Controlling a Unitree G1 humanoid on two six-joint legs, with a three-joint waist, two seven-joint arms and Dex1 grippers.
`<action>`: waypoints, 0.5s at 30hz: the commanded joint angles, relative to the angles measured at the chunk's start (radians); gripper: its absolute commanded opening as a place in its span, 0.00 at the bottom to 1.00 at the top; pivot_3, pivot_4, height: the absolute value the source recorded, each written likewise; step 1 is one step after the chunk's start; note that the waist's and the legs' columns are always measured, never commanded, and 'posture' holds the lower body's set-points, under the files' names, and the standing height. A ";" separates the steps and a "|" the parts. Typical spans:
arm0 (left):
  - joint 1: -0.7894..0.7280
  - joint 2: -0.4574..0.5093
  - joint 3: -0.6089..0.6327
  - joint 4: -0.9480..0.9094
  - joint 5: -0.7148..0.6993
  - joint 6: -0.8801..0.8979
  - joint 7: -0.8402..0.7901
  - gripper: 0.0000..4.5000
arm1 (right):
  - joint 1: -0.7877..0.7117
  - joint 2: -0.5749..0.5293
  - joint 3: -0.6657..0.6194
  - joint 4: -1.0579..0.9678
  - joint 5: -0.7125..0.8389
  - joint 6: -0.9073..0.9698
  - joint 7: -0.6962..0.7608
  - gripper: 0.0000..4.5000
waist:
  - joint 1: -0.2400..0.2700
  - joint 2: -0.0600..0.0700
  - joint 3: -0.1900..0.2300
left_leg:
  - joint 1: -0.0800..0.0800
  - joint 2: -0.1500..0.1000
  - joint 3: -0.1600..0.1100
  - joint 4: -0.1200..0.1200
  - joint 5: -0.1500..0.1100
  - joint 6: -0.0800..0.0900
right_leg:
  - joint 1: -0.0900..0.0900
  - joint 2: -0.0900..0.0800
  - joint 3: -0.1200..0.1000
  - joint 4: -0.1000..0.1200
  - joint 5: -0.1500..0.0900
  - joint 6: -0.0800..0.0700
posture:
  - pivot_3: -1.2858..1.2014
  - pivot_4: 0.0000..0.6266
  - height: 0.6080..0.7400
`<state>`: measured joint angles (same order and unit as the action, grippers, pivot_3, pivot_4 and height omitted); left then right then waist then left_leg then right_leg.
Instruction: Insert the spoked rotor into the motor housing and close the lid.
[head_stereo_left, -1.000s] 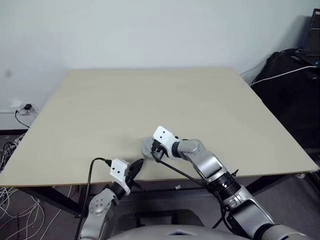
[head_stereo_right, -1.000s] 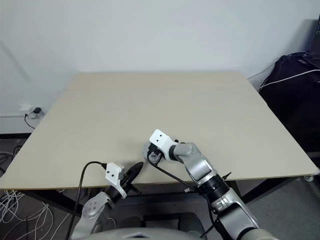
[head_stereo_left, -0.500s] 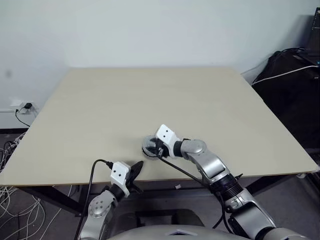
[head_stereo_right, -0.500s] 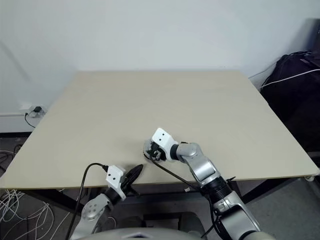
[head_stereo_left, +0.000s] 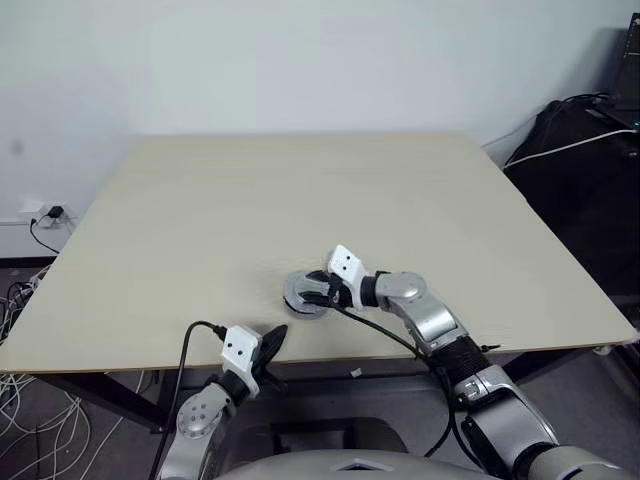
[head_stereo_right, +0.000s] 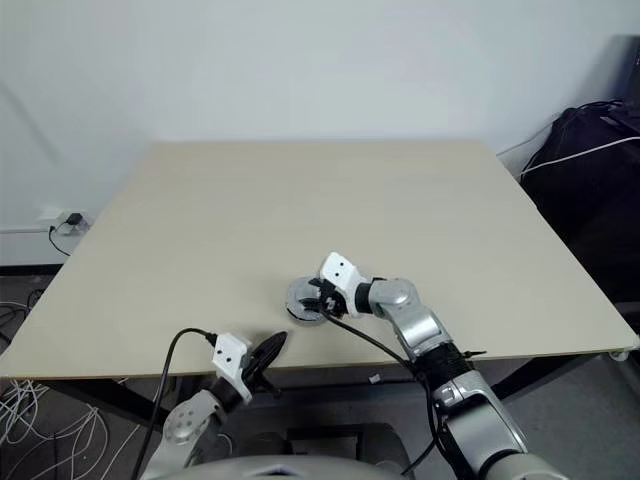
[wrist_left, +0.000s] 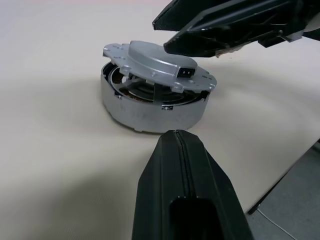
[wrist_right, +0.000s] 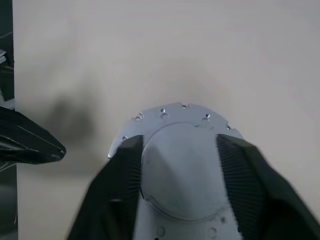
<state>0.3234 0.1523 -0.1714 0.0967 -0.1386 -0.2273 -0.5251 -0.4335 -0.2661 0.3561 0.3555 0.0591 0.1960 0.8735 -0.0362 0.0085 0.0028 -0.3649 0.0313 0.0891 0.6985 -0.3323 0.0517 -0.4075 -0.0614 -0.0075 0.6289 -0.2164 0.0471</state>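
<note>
So the big change: a second ago the right claw (head_stereo_left: 322, 291) was pinched tight right on top of the lid (wrist_left: 159, 65), and now its fingers (wrist_right: 125, 170) have spread apart, one on each side of the lid's raised middle, and the arm has swung round a bit to the right of it. I read that as a let-go, so the lid has been set down and this step is wrapping up.

Going left to right from the motor housing (wrist_left: 150, 107) as my landmark: the left claw (head_stereo_left: 268, 345) sits nearer the robot and a little left of it, at the near edge of the surface (head_stereo_left: 300, 200), fingers pressed together and holding nothing, pointed at the housing but apart from it. It hasn't really budged.

Then the housing itself, near that front edge. The lid lies on top of it, but from the left wrist view it looks a bit tilted, higher on one side, with a gap where you can see copper-coloured windings inside. So probably not fully seated yet; might need a push down. Can't make out the spoked rotor through that gap, so I can't tell if it's in there.

Right of the housing is just the right arm reaching in.
</note>
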 joint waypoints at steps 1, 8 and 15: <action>0.000 0.001 0.001 -0.052 -0.018 -0.007 -0.004 0.00 | -0.032 0.000 -0.023 0.006 0.008 -0.031 0.019 0.82 | 0.000 0.000 0.000 | 0.000 0.000 0.000 0.000 0.000 0.000 | 0.000 0.000 0.000 0.000 0.000 0.000 | 0.52 0.00 1.00; 0.009 -0.002 0.001 -0.070 -0.027 0.010 -0.005 0.00 | -0.046 -0.004 -0.010 0.037 0.000 -0.031 0.061 1.00 | 0.000 0.000 0.000 | 0.000 0.000 0.000 0.000 0.000 0.000 | 0.000 0.000 0.000 0.000 0.000 0.000 | 0.52 0.00 1.00; 0.008 -0.003 -0.004 -0.075 -0.042 0.023 -0.010 0.00 | -0.079 0.007 -0.008 0.102 -0.021 -0.061 0.084 1.00 | 0.000 0.001 0.000 | 0.000 0.000 0.000 0.000 0.000 0.000 | 0.000 0.000 0.000 0.000 0.000 0.000 | 0.52 0.00 1.00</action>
<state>0.3385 0.1509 -0.1707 0.0720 -0.1663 -0.2011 -0.5259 -0.4753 -0.2642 0.3578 0.4611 0.0401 0.1658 0.9525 -0.0364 0.0092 0.0032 -0.3647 0.0314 0.0894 0.6985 -0.3322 0.0516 -0.4075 -0.0614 -0.0073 0.6291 -0.2163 0.0471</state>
